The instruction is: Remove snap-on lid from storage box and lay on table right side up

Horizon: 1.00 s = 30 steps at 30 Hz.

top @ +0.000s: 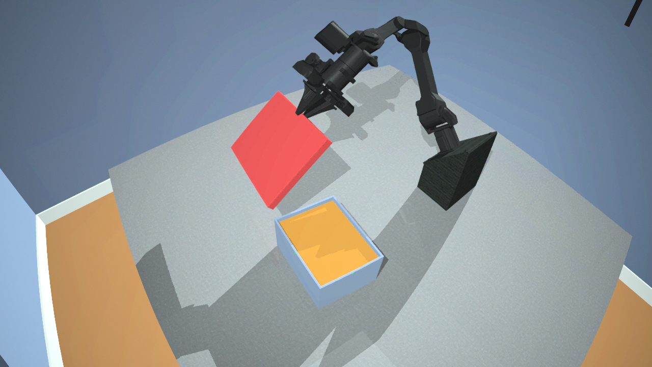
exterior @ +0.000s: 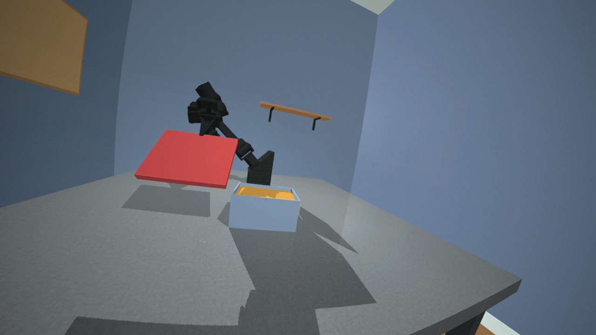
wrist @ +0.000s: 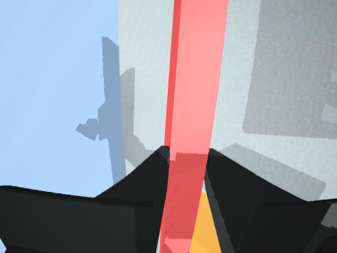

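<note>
My gripper [top: 300, 113] [exterior: 208, 134] [wrist: 185, 154] is shut on one edge of the red lid [top: 278, 150] [exterior: 189, 160] [wrist: 196, 70]. The lid hangs tilted in the air, its far edge lower than the gripped edge, its smooth top face turned to the top and exterior views. It is clear of the box and off to its left in the exterior view. The light-blue storage box [top: 353, 282] [exterior: 263, 214] stands upright and open on the table, with an orange inside. The lid's underside is hidden in the top and exterior views.
The grey table [top: 501, 273] [exterior: 125, 258] carries the box and the arm's dark base block [top: 449, 175] [exterior: 261, 170], which stands behind the box in the exterior view. A wall shelf [exterior: 295, 111] is at the back. Shadows of the lid and arm fall across the table.
</note>
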{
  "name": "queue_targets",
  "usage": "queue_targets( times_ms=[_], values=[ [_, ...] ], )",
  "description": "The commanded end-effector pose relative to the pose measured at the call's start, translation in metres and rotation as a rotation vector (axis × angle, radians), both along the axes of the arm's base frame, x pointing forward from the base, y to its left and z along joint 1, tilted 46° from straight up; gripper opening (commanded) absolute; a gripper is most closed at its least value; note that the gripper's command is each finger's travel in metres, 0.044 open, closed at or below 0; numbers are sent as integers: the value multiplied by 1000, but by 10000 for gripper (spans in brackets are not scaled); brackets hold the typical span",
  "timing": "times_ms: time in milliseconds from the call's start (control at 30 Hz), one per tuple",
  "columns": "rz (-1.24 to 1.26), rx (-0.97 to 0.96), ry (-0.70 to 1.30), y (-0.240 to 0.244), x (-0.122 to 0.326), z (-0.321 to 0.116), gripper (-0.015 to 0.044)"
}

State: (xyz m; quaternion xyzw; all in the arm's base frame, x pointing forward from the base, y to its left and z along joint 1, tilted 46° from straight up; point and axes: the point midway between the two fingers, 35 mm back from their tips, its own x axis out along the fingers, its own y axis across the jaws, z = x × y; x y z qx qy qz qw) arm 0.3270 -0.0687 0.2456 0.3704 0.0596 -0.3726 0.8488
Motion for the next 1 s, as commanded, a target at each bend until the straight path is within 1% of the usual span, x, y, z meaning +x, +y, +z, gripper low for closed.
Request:
queue_targets(
  times_ms=[0,967],
  values=[
    [13,1,-16,-4,-2,13,0],
    [13,-1,-17,-42,-20,54,0]
  ],
)
